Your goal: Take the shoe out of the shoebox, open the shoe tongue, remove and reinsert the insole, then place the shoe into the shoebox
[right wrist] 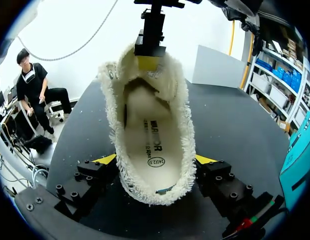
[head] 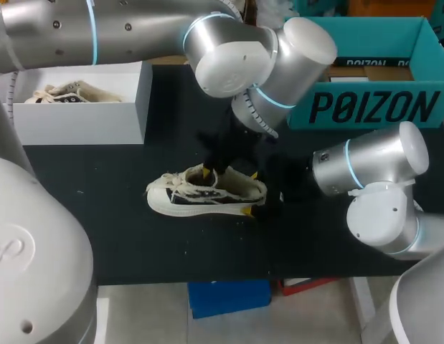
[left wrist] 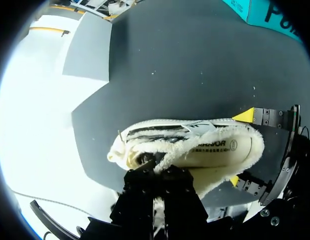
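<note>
Your right hand point(right wrist: 156, 160) is clamping the shoe point(head: 207, 192) by its heel at mid-frame on the surface point(head: 135, 244), outside the shoebox point(head: 365, 107) at upper right, while your left hand point(left wrist: 155, 172) is sitting at the tongue point(right wrist: 144, 82), and you cannot tell its grip; with the insole point(right wrist: 152, 145) lying inside, its removal, reinsertion and the boxing are likely remaining.

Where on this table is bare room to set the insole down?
Bare mat lies between the shoe and the table's near edge, and between it and the white shoebox. Crowded at the shoe, held by left gripper and right gripper.
</note>
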You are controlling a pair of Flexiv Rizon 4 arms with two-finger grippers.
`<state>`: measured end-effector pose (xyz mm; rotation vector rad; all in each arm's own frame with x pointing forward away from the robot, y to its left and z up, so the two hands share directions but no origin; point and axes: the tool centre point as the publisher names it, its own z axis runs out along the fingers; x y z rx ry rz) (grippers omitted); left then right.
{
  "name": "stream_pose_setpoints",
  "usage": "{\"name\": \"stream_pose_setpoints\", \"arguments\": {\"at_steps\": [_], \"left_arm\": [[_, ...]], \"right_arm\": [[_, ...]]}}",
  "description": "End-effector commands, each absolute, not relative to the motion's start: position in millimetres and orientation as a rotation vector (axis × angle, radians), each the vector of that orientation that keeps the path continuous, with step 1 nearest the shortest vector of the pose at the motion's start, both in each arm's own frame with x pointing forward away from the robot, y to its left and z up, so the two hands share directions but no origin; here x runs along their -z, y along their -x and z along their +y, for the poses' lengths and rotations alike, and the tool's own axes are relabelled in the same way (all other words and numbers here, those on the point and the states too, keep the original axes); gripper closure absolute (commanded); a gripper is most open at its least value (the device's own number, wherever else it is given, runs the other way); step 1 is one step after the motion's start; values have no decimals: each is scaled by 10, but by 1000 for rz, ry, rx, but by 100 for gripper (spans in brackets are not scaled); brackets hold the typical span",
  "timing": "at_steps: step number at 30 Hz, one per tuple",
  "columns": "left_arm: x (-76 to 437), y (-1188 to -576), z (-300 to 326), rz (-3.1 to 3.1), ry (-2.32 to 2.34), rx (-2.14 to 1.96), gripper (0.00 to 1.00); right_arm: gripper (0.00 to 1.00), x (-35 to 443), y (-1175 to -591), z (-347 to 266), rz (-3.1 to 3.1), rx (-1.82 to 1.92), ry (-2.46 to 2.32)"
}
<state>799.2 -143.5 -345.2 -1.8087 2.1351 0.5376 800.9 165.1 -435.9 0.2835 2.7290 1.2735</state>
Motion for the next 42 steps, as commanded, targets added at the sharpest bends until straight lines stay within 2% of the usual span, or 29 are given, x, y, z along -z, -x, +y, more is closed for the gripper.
{"name": "stream_pose_setpoints", "arguments": {"at_steps": [1,22,42], "left_arm": [[3350,-8007,-1337,2150,1842,-493,100],[3093,-8098,-966,2149,2015,-339,100],[3248,-8046,-591,2202,2036,-393,100]], "right_arm": [[100,4375,-7998,1652,2728,-1271,-286],[100,4375,-7998,1652,2728,-1271,-286],[100,4375,-7998,1652,2728,-1271,-286]]}}
